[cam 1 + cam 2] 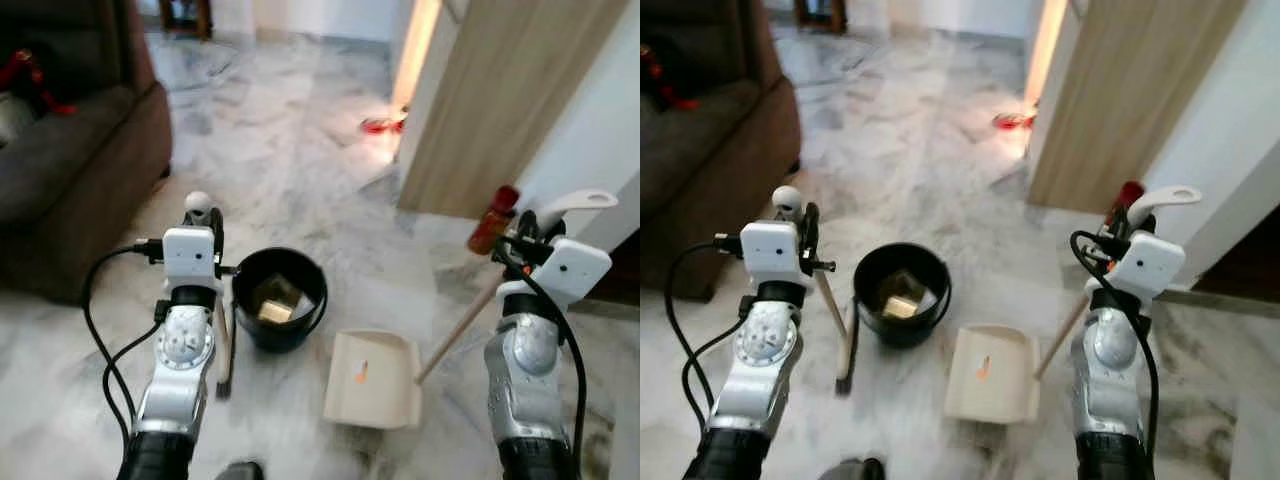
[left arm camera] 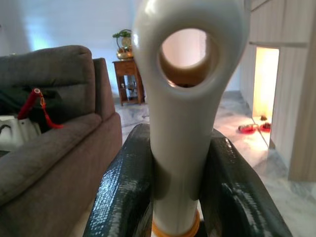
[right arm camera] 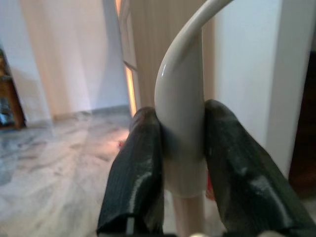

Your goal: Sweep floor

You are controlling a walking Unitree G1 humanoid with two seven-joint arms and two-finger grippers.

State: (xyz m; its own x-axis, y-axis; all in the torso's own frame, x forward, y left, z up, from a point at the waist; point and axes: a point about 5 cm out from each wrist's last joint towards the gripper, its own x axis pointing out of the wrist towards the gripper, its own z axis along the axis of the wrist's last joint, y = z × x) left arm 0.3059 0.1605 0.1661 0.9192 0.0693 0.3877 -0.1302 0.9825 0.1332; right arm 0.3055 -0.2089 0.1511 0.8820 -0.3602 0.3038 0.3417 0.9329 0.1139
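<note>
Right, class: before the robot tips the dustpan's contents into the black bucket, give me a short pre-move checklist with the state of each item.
1. Left gripper clamped on broom handle: ok.
2. Right gripper clamped on dustpan handle: ok.
3. Dustpan flat on floor beside black bucket: ok.
4. Orange scrap inside the dustpan: ok.
5. Bucket upright with its mouth open: ok, though it already holds debris.
6. Floor fully swept: cannot tell.
</note>
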